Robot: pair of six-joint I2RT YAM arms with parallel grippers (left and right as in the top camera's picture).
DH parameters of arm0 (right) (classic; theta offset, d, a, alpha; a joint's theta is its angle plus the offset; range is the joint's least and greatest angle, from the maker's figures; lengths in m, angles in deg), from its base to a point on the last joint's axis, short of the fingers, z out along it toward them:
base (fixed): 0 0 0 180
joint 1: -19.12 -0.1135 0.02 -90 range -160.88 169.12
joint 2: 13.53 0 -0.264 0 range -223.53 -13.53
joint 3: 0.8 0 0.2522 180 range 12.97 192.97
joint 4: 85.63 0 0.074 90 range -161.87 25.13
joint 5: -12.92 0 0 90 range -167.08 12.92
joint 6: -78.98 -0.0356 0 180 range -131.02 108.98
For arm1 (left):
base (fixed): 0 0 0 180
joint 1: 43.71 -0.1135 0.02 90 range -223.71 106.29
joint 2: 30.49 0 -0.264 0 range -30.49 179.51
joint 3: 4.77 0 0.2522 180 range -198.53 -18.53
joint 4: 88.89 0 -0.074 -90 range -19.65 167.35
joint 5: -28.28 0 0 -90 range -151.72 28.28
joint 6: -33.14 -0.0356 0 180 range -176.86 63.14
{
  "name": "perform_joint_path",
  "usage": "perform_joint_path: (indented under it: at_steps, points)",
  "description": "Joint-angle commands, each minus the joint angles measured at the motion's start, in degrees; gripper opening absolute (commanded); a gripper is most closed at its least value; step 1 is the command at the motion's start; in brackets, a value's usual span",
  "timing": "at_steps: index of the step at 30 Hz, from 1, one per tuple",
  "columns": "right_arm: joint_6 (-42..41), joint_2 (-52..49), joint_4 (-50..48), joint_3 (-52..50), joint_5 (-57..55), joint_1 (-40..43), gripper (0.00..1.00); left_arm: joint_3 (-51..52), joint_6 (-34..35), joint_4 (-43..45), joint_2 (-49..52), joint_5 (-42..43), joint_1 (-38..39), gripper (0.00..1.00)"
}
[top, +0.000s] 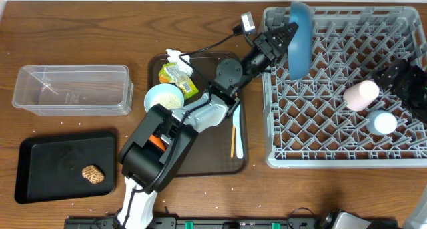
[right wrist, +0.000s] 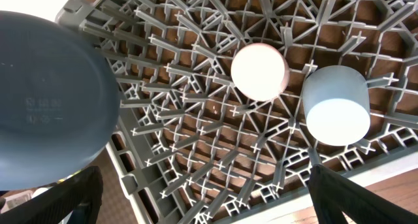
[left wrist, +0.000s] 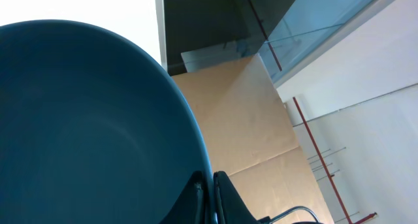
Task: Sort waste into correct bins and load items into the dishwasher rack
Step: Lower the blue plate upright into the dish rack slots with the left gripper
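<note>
Two bins lie left on the table (top: 67, 42): a clear tub (top: 72, 89), and a black tray (top: 40, 182) holding a brown lump (top: 93, 173). The left gripper (top: 283, 37), jaws pinching the blue plate (top: 299, 39) by its rim, holds it on edge over the rack (top: 333, 163) at its left side; the plate's moulded underside marks are unreadable. The right gripper (top: 395, 74), jaws spread, hangs by the pink cup (top: 361, 94) and light blue cup (top: 382, 122).

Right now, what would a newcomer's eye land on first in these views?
The large blue plate stands out, held on edge by the left gripper at the dishwasher rack's left side. The pink cup and light blue cup sit in its right half. One small brown food lump lies on the black tray, lower left.
</note>
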Motion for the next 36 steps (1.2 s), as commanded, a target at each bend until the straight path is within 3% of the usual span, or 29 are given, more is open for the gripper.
perform_joint_path:
  at_steps: [1, 20, 36]
  points:
    - [0.8, 0.9, 0.2, 0.2, -0.2, 0.4, 0.94, -2.1, 0.3, -0.2, 0.4, -1.0, 1.3, 0.06]
    - [0.9, 0.9, 2.6, 0.2, -0.2, 0.4, 0.95, -2.4, -0.1, -5.8, 0.7, -1.8, 5.8, 0.06]
    - [1.9, 0.9, 3.8, 0.2, -0.2, 0.4, 0.95, -4.7, 0.0, -2.3, 0.9, -4.2, 6.5, 0.06]
